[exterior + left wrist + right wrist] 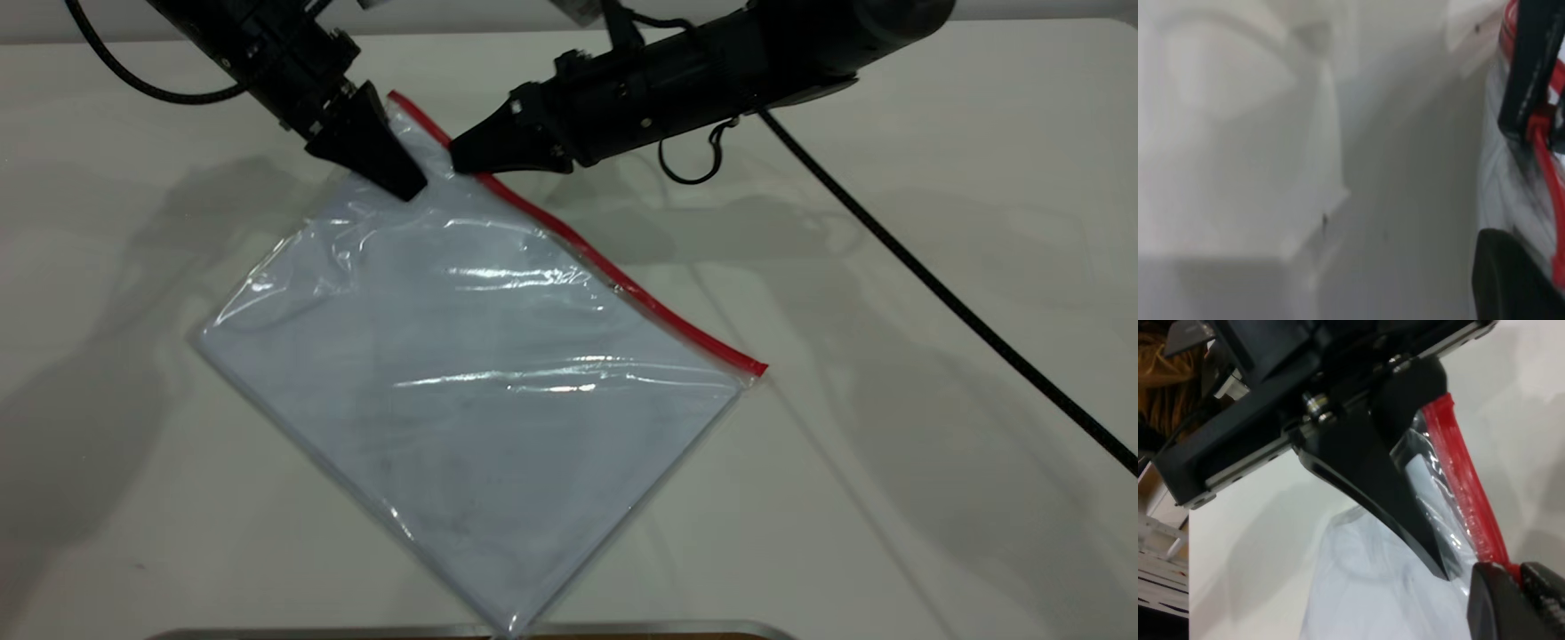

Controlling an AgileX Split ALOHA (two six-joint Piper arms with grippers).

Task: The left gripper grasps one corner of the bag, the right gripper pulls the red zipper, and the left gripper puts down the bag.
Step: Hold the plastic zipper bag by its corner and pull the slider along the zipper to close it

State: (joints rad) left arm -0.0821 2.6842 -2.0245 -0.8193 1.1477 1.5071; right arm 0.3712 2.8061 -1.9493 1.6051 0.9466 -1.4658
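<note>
The bag (pixel 480 373) lies slanted on the white table, white paper showing through it. The red zipper (pixel 622 280) runs along its far right edge. My left gripper (pixel 404 182) is shut on the bag's far corner, which is lifted and creased. My right gripper (pixel 460 160) is shut on the red zipper just beside it, close to that corner. In the right wrist view my jaws (pixel 1519 583) pinch the red strip (pixel 1468 487), with the left gripper's finger (pixel 1385 480) on the plastic (pixel 1365 587). The left wrist view shows the strip (pixel 1548 160) and the right gripper's tip (pixel 1531 67).
The right arm's black cable (pixel 933 284) trails over the table at the right. A small wire loop (pixel 689 160) hangs under the right arm. A metal edge (pixel 622 629) runs along the near side, under the bag's near corner.
</note>
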